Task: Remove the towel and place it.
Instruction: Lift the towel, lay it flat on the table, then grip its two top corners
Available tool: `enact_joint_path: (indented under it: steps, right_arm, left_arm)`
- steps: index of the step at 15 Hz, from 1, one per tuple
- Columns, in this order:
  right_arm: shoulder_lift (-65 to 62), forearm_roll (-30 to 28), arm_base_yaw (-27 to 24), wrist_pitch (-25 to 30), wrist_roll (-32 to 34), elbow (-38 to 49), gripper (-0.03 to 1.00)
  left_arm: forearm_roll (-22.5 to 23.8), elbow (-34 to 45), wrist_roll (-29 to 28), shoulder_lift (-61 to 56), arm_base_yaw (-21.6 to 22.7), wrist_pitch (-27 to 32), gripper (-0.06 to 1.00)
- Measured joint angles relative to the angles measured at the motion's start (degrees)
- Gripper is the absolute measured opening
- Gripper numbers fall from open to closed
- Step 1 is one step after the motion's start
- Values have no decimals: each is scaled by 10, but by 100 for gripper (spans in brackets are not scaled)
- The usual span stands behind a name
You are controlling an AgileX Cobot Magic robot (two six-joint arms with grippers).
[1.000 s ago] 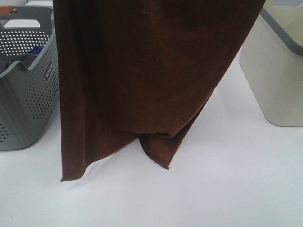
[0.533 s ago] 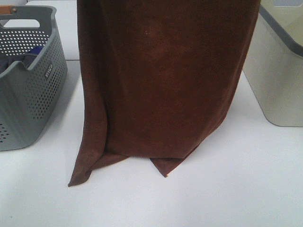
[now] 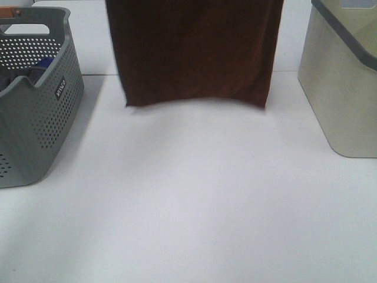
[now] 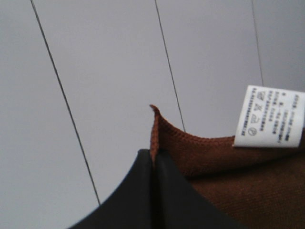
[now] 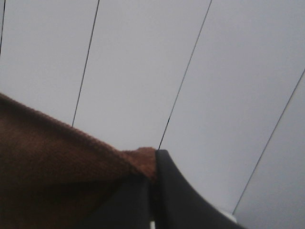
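— Reddish-brown cloth fills the upper middle of the high view. Is that the towel (image 3: pixel 194 53)?

— Yes. It hangs as a flat sheet with its top edge out of frame. Its lower hem is over the far part of the white tabletop (image 3: pixel 194 206) and seems to hang clear of it, with a soft shadow beneath.

— Can you see from up there what holds it?

— No, neither arm shows in that view. Only the wrist cameras show it. The left tool (image 4: pixel 152 157) has its two black fingers pressed together on one corner of the towel, and a tip of hem pokes up between them. The right tool (image 5: pixel 152 167) is likewise closed tight on another corner.

— Does either wrist view show anything more?

— The left one shows a white care label (image 4: pixel 269 117) sewn at the hem, near the pinched corner. The print is too small to read. Behind both corners are pale panels (image 5: pixel 143 62) with thin dark seams.

— And around the towel?

— A grey basket (image 3: pixel 35 106) with perforated walls stands on the tabletop to its left, with some blue cloth (image 3: pixel 42 62) inside. A beige bin (image 3: pixel 341 88) with a grey rim stands to its right. Both are apart from the towel.
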Motion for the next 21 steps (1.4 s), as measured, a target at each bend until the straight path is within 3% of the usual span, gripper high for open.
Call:
enact_joint_path:
  steps: [3, 5, 8, 11, 15, 19, 21]
  right_arm:
    - [-8, -2, 0, 28, -1, -35, 0]
    - [12, 0, 0, 120, -1, -35, 0]
    - [65, 23, 1, 264, -1, -35, 0]
    - [82, 66, 1, 347, -5, -35, 0]
    - [82, 142, 1, 460, -43, -35, 0]
    - [61, 174, 1, 488, -54, -12, 0]
    - [6, 190, 1, 486, -57, 54, 0]
  left_arm:
    - [9, 0, 0, -7, 0, -54, 0]
    - [9, 0, 0, 6, 0, -14, 0]
    - [-2, 0, 0, 25, -17, 161, 0]
    - [-28, 0, 36, 35, -47, 363, 0]
    - [-53, 0, 48, 30, -69, 542, 0]
    - [-105, 25, 49, -16, -69, 591, 0]
    - [-138, 101, 46, -72, -69, 591, 0]
